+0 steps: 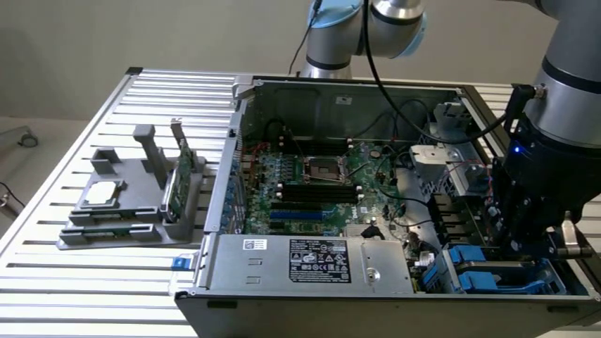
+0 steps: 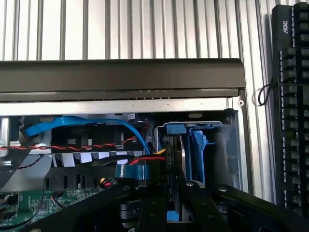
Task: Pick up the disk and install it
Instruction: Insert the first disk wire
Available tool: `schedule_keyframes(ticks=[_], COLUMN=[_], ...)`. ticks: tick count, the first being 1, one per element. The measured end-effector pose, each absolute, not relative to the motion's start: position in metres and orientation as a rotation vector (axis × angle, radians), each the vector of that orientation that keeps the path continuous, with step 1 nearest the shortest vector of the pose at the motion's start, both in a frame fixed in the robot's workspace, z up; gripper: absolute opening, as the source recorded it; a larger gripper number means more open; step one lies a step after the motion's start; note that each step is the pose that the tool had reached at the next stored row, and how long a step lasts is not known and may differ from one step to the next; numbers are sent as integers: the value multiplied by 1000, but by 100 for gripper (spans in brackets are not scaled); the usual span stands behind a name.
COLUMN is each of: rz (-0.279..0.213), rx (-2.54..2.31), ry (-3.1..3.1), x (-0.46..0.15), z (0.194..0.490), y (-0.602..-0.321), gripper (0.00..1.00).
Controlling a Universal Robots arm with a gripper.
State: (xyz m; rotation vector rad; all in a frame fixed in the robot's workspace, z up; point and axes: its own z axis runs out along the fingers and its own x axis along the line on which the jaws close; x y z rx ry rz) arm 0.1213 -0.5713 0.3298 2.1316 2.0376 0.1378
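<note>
Right up front sits a grey metal box (image 1: 310,259) with a white sticker, tucked into the near side of the open computer case (image 1: 376,310). Just past it, at the exterior view's right, the robot arm (image 1: 564,134) reaches down into the corner of the case where the drives go. Its black jaws are squeezed onto the disk (image 2: 195,150), which stands on its thin edge in its bright blue frame, down inside that corner bay. A blue cable (image 2: 96,123) and some red and black wires run just beside it. Deeper in the case lies the big green board (image 1: 310,186) with its long black slots. Out on the ribbed metal table (image 1: 75,289), at the exterior view's left, a grey stand (image 1: 183,236) holds a small square silver chip (image 1: 101,191) and a thin green card (image 1: 176,179) standing up. A black keyboard (image 2: 292,121) lies on the table next to the case, near the disk's corner. Farthest back, the arm's thick round joint (image 1: 367,28) rises behind the case.
</note>
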Motion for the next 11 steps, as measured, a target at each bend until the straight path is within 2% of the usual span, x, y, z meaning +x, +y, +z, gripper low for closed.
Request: schedule_keyframes(ticks=[11], rz=[133], rx=[2148], ry=[2017], x=[121], z=[330], y=[-569], gripper=[17])
